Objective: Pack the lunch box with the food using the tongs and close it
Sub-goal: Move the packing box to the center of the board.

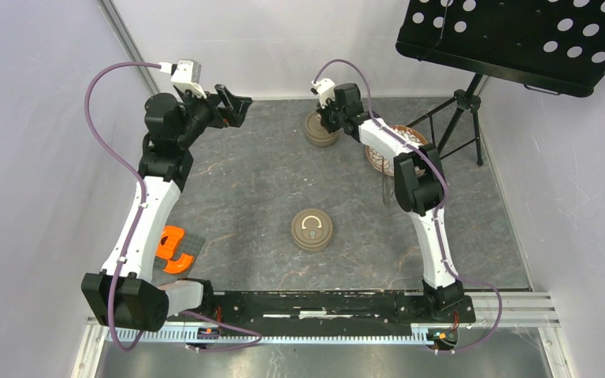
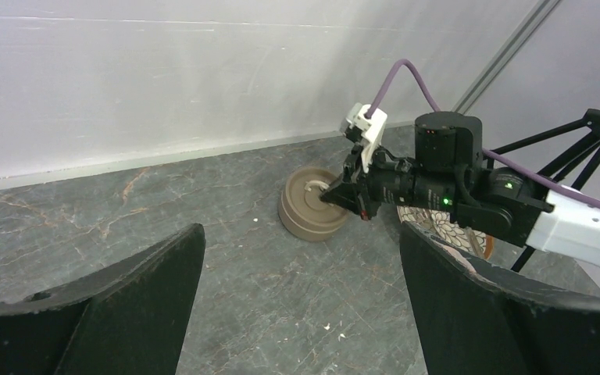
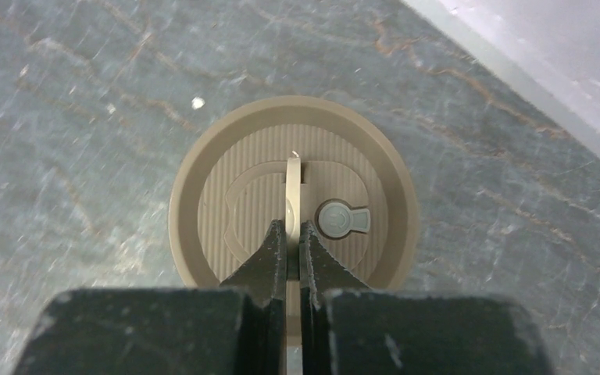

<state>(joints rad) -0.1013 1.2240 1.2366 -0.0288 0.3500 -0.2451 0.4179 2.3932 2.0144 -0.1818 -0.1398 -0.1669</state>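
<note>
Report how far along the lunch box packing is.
Done: nothing packed that shows; both tan round containers, the near one and the far one, look lidded. In hand: the right pincer is shut on the far lid's upright handle, moving the whole container by it; the left pincer hangs open, empty. Left: taking the tongs, loading the food, closing up.

Light even, diffuse, from above; shadows on table (image 1: 244, 181) faint and soft. Right wrist view: tan lid (image 3: 226, 195) sharp, black fingers (image 3: 269, 258) in foreground blurred, table smeared toward edges.
</note>
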